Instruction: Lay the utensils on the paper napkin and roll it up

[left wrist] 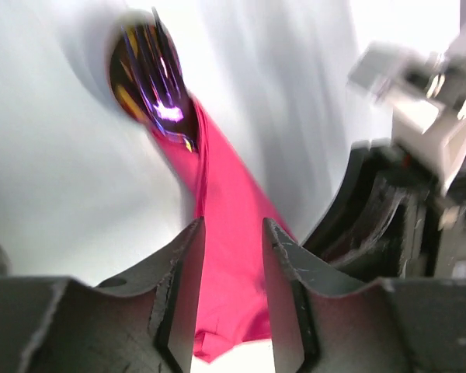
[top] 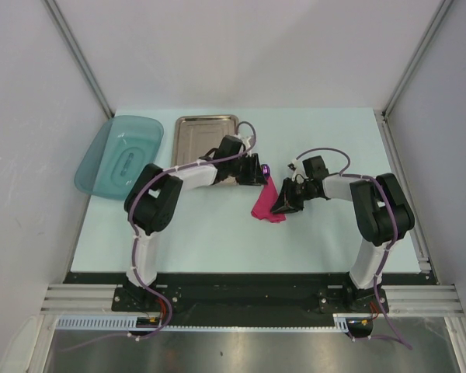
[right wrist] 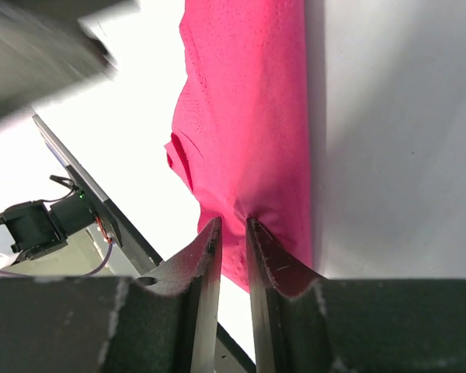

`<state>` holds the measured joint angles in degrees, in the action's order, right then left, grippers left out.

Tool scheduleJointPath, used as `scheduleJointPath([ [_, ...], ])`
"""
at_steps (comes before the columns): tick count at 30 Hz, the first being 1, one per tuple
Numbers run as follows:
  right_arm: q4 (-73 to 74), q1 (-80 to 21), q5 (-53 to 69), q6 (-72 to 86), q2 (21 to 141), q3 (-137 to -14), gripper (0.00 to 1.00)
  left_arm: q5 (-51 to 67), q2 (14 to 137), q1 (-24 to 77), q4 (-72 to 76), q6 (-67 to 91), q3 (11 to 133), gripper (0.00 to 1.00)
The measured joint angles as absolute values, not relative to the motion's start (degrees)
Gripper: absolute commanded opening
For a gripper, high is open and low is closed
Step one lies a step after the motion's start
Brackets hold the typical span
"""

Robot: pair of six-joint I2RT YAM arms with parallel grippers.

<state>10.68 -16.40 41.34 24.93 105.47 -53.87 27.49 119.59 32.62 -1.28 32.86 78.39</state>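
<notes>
Pale tabletop [top: 202,233] under both my arms, white walls around; the paper napkin [right wrist: 256,116] is rolled up into a loose pink tube lying between my two claws; right claw [right wrist: 233,225] is clenched on the roll's near edge, paper puckering right at the tips; left claw [left wrist: 233,229] is released, jaws spread either side of the roll; purple fork [left wrist: 151,74] pokes out its far end.
</notes>
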Motion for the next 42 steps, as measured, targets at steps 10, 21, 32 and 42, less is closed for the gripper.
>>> scheduleJointPath([
  [10,10.7,-16.4,41.4,25.0,105.5,-53.9,0.24,21.6,122.8,33.1,-6.6,31.9,86.3,0.41],
  [21,10.3,-16.4,41.9,25.5,105.9,-53.9,0.24,21.0,125.5,34.8,-6.8,31.4,86.0,0.38],
  [32,10.2,-16.1,42.5,25.5,106.1,-53.9,0.25,19.7,127.5,35.9,-7.7,29.7,89.2,0.35],
  [42,9.9,-16.1,42.7,25.9,106.2,-53.9,0.24,18.2,128.6,36.5,-10.6,28.8,91.9,0.00],
])
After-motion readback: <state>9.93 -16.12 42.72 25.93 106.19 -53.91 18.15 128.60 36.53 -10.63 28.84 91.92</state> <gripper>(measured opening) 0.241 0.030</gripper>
